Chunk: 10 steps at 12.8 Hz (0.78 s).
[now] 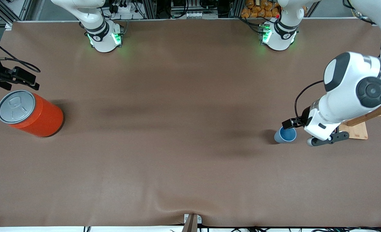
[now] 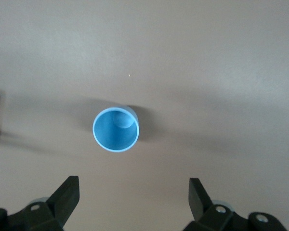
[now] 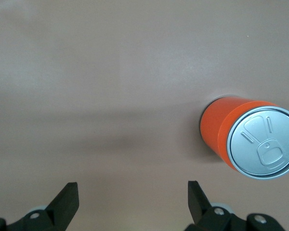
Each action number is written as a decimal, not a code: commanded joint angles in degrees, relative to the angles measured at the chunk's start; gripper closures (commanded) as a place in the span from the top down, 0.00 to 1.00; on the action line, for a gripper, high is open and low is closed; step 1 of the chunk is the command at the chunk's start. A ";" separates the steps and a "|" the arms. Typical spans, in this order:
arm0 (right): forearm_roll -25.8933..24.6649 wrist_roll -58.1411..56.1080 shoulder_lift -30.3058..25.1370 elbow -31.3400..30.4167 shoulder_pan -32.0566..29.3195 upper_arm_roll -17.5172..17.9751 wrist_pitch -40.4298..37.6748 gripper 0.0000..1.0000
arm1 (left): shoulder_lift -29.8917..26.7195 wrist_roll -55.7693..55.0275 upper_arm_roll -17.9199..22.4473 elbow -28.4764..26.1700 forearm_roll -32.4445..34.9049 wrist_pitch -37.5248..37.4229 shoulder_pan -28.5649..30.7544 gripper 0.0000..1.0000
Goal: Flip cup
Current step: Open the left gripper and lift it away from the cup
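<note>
The small light-blue cup (image 1: 286,134) stands upright on the brown table, mouth up, toward the left arm's end. In the left wrist view the cup (image 2: 115,130) shows its darker blue inside. My left gripper (image 1: 296,123) hangs over the table high above the level of the cup, not touching it. In its wrist view the left gripper (image 2: 134,190) is wide open and empty, with the cup clear of the fingertips. My right gripper (image 1: 23,79) waits at the right arm's end, and it shows open and empty in its wrist view (image 3: 133,192).
A large orange can (image 1: 31,114) with a grey lid stands at the right arm's end, beside the right gripper; it also shows in the right wrist view (image 3: 245,139). A wooden stand (image 1: 359,129) sits beside the cup, partly under the left arm.
</note>
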 commanded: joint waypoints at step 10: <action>0.28 0.09 0.61 1.26 -0.42 0.56 -0.56 1.00 | -16.77 22.29 0.13 6.57 -3.33 -14.82 7.85 1.00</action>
